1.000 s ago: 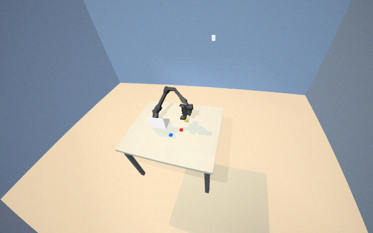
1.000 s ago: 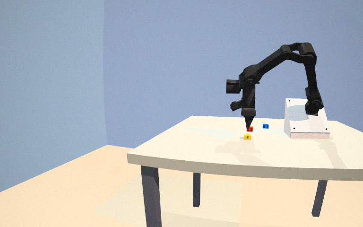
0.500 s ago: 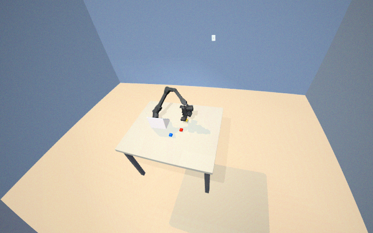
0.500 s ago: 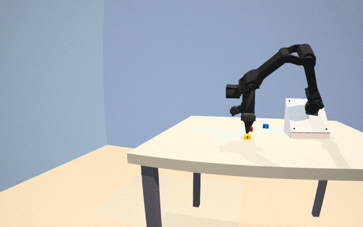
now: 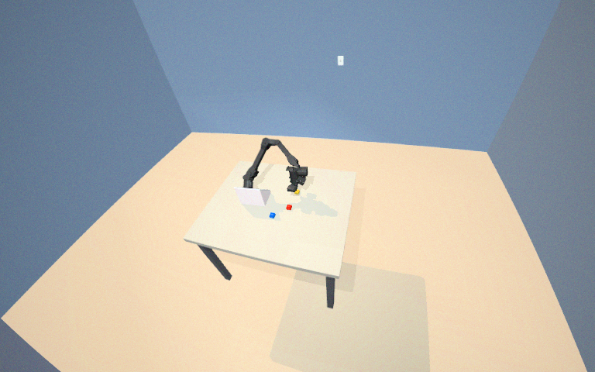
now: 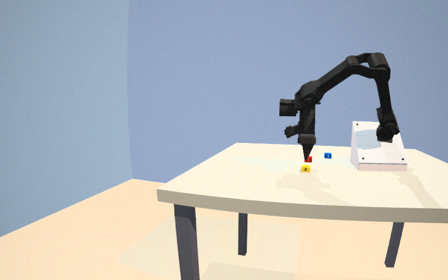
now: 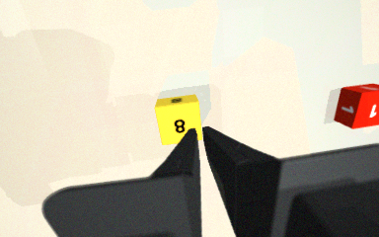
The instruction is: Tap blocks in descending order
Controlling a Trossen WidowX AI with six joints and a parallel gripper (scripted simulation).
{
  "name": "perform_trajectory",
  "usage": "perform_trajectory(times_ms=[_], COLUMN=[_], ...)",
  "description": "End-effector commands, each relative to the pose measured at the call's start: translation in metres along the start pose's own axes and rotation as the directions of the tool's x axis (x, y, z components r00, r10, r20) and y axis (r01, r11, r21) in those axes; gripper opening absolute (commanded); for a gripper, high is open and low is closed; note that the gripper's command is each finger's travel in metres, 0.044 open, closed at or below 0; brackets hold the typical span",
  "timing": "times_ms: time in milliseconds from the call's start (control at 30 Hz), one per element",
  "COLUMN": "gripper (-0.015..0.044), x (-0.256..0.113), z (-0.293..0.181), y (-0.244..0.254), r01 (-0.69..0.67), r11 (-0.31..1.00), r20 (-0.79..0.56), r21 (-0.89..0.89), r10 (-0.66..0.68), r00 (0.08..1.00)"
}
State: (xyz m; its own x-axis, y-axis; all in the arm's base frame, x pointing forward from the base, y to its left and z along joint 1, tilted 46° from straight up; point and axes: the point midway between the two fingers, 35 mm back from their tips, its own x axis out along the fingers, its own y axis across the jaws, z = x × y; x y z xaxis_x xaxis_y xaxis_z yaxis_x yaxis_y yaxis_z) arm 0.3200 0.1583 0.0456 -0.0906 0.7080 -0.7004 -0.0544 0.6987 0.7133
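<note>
My gripper (image 6: pixel 306 158) (image 7: pixel 198 133) is shut, its tips together with nothing seen between them. The tips are just above the yellow block and overlap its lower right corner in the wrist view. The yellow block (image 5: pixel 297 191) (image 6: pixel 305 168) (image 7: pixel 173 119) shows an 8 and sits on the table. The red block (image 5: pixel 288 207) (image 6: pixel 308 159) (image 7: pixel 362 110) shows a 1; the fingertips partly cover it in the exterior view. The blue block (image 5: pixel 272 215) (image 6: pixel 327 155) stands farther off; its digit is small and looks like a 2. It is not in the wrist view.
A white sloped box (image 5: pixel 251 197) (image 6: pixel 382 167) stands on the table (image 5: pixel 263 245) (image 6: pixel 231 194) beside the arm's base, to one side of the blocks. Shadows of the arm fall across the table top.
</note>
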Motion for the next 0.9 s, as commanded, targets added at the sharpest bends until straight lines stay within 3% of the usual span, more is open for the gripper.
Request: perform_trajectory(times_ms=[0, 167, 333, 600, 867], gripper=[0.002, 0.002, 0.002, 0.002, 0.002], x=[-0.014, -0.082, -0.085, -0.095, -0.089], z=[0.001, 0.001, 0.001, -0.022, -0.1], y=[0.002, 0.002, -0.002, -0.136, -0.245], r01=[-0.002, 0.0, 0.002, 0.053, 0.02], r11=[1.0, 1.0, 1.0, 0.999, 1.0], r20=[-0.002, -0.003, -0.002, 0.01, -0.005], r21=[-0.008, -0.008, -0.007, 0.008, -0.003], r10=[0.002, 0.0, -0.002, -0.053, -0.02], r00=[1.0, 1.0, 1.0, 0.999, 1.0])
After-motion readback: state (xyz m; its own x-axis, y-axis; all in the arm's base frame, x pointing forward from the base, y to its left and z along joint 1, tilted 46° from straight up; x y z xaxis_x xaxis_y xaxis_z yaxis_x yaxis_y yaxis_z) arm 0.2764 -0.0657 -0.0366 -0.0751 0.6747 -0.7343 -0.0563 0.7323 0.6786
